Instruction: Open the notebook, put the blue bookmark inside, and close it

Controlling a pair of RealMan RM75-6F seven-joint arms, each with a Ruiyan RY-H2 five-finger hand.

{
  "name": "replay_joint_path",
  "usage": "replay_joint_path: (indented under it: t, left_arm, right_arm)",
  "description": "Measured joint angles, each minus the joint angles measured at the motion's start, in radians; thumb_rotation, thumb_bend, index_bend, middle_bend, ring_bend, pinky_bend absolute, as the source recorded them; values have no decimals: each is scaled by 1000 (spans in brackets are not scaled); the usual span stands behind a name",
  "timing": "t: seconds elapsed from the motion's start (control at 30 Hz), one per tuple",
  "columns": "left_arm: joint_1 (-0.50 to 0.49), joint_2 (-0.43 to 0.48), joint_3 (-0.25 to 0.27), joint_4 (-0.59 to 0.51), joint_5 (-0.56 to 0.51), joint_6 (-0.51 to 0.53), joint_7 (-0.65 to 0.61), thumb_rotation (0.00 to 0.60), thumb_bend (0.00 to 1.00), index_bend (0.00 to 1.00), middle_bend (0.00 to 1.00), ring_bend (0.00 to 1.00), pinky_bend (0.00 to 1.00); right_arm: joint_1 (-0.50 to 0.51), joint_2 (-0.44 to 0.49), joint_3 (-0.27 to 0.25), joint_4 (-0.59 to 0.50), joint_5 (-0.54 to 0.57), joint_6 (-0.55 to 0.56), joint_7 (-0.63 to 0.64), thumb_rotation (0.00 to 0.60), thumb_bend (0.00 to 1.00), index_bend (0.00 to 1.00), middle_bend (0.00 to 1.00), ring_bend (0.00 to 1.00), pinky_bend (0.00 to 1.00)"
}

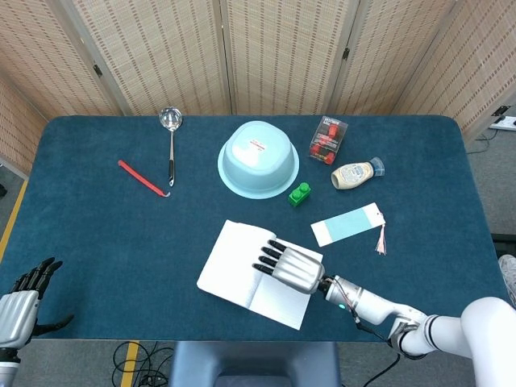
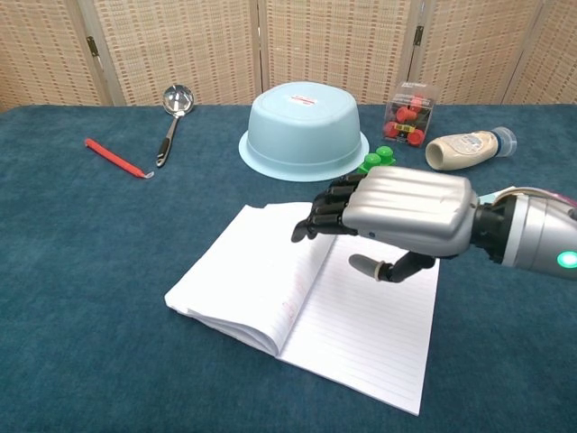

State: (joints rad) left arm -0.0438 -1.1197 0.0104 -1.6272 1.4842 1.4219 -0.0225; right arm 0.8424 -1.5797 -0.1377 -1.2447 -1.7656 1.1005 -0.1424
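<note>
The desk [image 1: 97, 234], covered in dark blue-green cloth, was seen to carry everything in play. An upturned pale blue bowl [image 1: 258, 158] was set toward the far side, near the middle. The notebook [image 1: 242, 270] was found lying open and flat at the near middle of the desk, its lined pages exposed, so the first step of the task could be judged done. The right robot hand [image 1: 292, 268] was held just above the notebook's right-hand page, fingers slightly curled and apart, with nothing gripped in it. The left robot hand [image 1: 20, 302] was seen only at the near left corner, over the desk edge, fingers spread and empty. The blue bookmark [image 1: 347, 224], with a pink tassel at its right end, was lying on the cloth to the right of the notebook and clear of it, untouched by either hand; picking it up, laying it on the page and shutting the cover were judged to be left. A ladle [image 1: 171, 145], a small squeeze bottle [image 1: 355, 173], a red stick [image 1: 143, 178] and a green block [image 1: 300, 193] were also noted further back.
</note>
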Motion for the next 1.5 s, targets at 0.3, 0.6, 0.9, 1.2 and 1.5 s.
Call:
replay_joint_path:
  t: [0.3, 0.6, 0.9, 1.2, 1.5]
  left_arm:
    - [5, -3, 3, 12, -13, -3, -10, 600, 159, 124, 83, 132, 179]
    - [7, -7, 5, 30, -20, -7, -26, 600, 159, 124, 83, 132, 179]
    - [6, -11, 6, 37, -19, -8, -34, 600, 159, 124, 83, 132, 179]
    - [6, -8, 5, 33, -11, -1, -36, 600, 159, 124, 83, 132, 179]
    - [2, -4, 2, 29, -8, 1, -37, 600, 159, 124, 83, 132, 179]
  right_arm:
    - [16, -93, 11, 101, -6, -68, 51, 600, 523, 204, 266, 185, 208]
    - [30, -147, 13, 168, -18, -100, 77, 600, 523, 204, 266, 186, 215]
    - [28, -156, 10, 187, -18, -110, 95, 600, 524, 204, 266, 186, 226]
    - [13, -111, 35, 146, -26, -16, 98, 600, 495, 204, 266, 186, 226]
    - [-66, 57, 69, 11, 28, 67, 21, 600, 322, 204, 264, 186, 228]
